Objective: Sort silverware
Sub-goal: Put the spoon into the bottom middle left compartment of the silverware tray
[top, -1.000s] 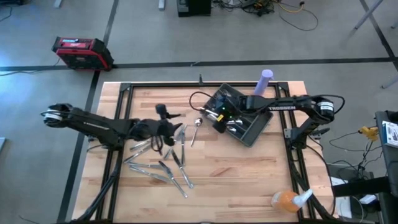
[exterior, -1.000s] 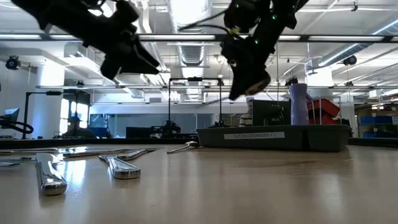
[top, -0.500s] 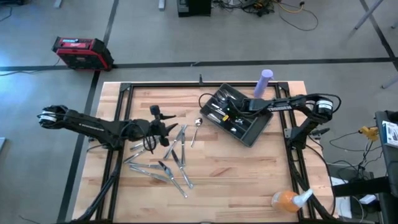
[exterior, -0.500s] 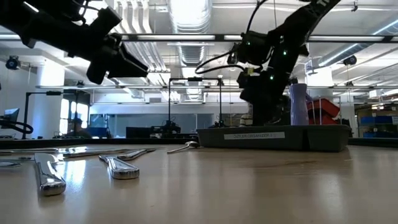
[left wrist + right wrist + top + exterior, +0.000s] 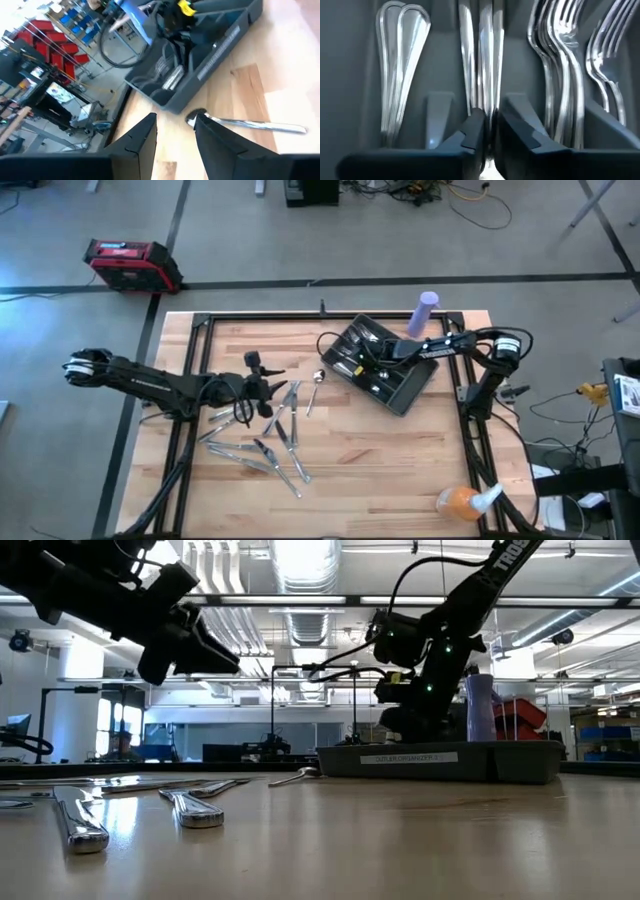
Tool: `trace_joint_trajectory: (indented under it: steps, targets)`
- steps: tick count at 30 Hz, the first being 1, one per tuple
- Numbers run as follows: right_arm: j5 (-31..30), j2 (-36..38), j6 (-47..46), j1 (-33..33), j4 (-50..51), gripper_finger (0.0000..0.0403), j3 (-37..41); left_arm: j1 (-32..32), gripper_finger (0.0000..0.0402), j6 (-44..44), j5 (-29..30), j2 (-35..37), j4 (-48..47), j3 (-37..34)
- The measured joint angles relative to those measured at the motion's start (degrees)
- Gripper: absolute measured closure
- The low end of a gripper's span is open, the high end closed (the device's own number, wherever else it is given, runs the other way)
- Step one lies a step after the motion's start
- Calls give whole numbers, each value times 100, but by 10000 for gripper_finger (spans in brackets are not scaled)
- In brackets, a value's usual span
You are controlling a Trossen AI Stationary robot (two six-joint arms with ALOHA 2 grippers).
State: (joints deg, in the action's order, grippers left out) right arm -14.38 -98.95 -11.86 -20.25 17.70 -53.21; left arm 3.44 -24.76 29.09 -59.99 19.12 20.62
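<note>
Plain butcher-block table, with the unsorted silverware scattered near the left side and a dark tray set at an angle toward the right, already holding spoons, knives and forks in separate slots. The right gripper is down inside the tray, fingers nearly closed around a knife standing over the knife slot, presumably to drop it with its kind. The left gripper hovers open above the pile, a lone spoon just ahead, likely picking its next piece.
</note>
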Motion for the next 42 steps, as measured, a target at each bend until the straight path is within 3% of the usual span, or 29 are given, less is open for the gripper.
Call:
trace_joint_trajectory:
  steps: [3,7,13,15,24,29,34,38,42]
  targets:
    - [-48,136,111,8,237,307,-156,-8,282,89,-409,-73,264,-6]
    - [-65,382,208,28,585,254,-565,-151,282,744,-418,-436,813,-30]
    - [-62,504,277,327,604,207,-1145,-527,280,2744,-434,-1557,1139,224]
    - [-60,507,280,480,601,199,-1297,-644,274,3411,-498,-2063,1063,399]
    - [-66,569,200,1281,649,194,-1579,-692,218,4893,-893,-3816,1122,1226]
    - [-201,676,-32,1589,768,199,-1584,-733,190,5228,-852,-4627,1138,1660]
    - [-389,719,-180,1812,889,195,-1576,-732,176,5198,-446,-5286,1268,2120]
    - [-386,723,-325,1953,910,196,-1574,-738,198,5051,-251,-5606,1200,2344]
    - [-384,737,-409,2049,958,201,-1570,-750,288,5016,-294,-5612,1040,2384]
